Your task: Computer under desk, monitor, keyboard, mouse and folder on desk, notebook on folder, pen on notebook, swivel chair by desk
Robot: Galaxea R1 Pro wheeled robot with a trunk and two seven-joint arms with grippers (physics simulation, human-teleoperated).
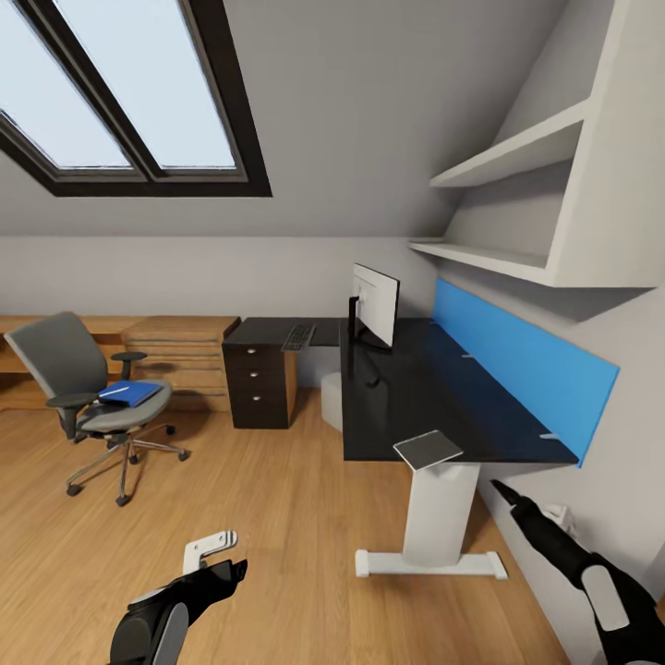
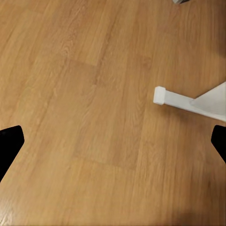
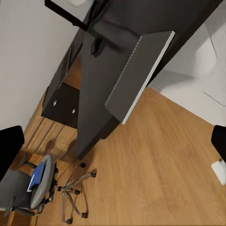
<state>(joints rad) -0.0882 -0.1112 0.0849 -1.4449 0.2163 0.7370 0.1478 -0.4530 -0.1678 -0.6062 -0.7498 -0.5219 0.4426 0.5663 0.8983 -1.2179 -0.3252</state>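
Currently no brand, label or writing was legible on anything you had in view. From the head view, you faced the desk (image 1: 434, 406), its glossy black top running along the blue back panel (image 1: 517, 356) under two white wall shelves (image 1: 517, 152). The monitor (image 1: 374, 303) stood upright on the desk near the inner corner, seen nearly edge-on. The keyboard (image 1: 297, 337) lay on the desk's far wing, above the dark drawer unit (image 1: 259, 383), apart from the monitor. The notebook (image 1: 428, 449) lay at the near front edge of the desk, overhanging the white leg (image 1: 434, 522); in the right wrist view the notebook (image 3: 139, 73) showed a grey cover and pale page edges. A small dark object on the desk beyond it in that view may have been the mouse; you could not confirm it.

The swivel chair (image 1: 92, 397) stood well apart from the desk, on the wood floor (image 1: 231, 517) before the low light-wood unit (image 1: 180, 356). The folder (image 1: 129, 393) lay flat on its seat. A pale box under the desk corner, partly hidden, may have been the computer (image 1: 329, 395).

Your left gripper (image 1: 222, 563) hung low over bare floor, fingers spread wide, gripping nothing. Your right gripper (image 1: 503, 489) pointed toward the desk's near end; its fingertips sat at opposite edges of the right wrist view, wide apart and empty.
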